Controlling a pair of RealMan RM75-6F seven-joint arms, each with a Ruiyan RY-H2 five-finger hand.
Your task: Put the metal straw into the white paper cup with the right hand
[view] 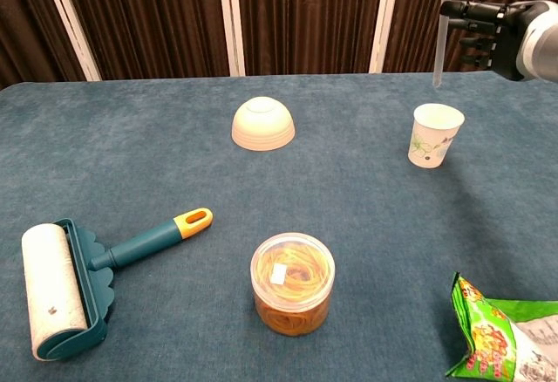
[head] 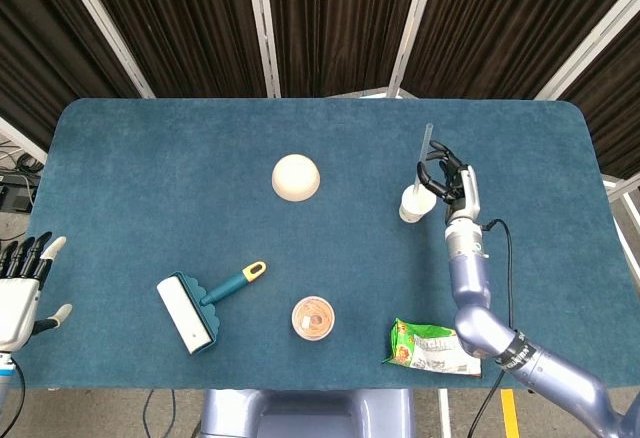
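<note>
The white paper cup (head: pixel 417 202) (view: pixel 435 135) stands upright on the blue table at the right. My right hand (head: pixel 448 182) (view: pixel 495 26) hovers above and just right of it, gripping the metal straw (head: pixel 425 155) (view: pixel 443 31). The straw hangs nearly upright, its lower tip a short way above the cup's rim. My left hand (head: pixel 20 286) rests open over the table's left front edge, shown only in the head view.
A cream upturned bowl (head: pixel 296 177) sits mid-table. A lint roller (head: pixel 200 310) lies front left, a clear jar of rubber bands (head: pixel 313 318) front centre, a green snack bag (head: pixel 431 347) front right.
</note>
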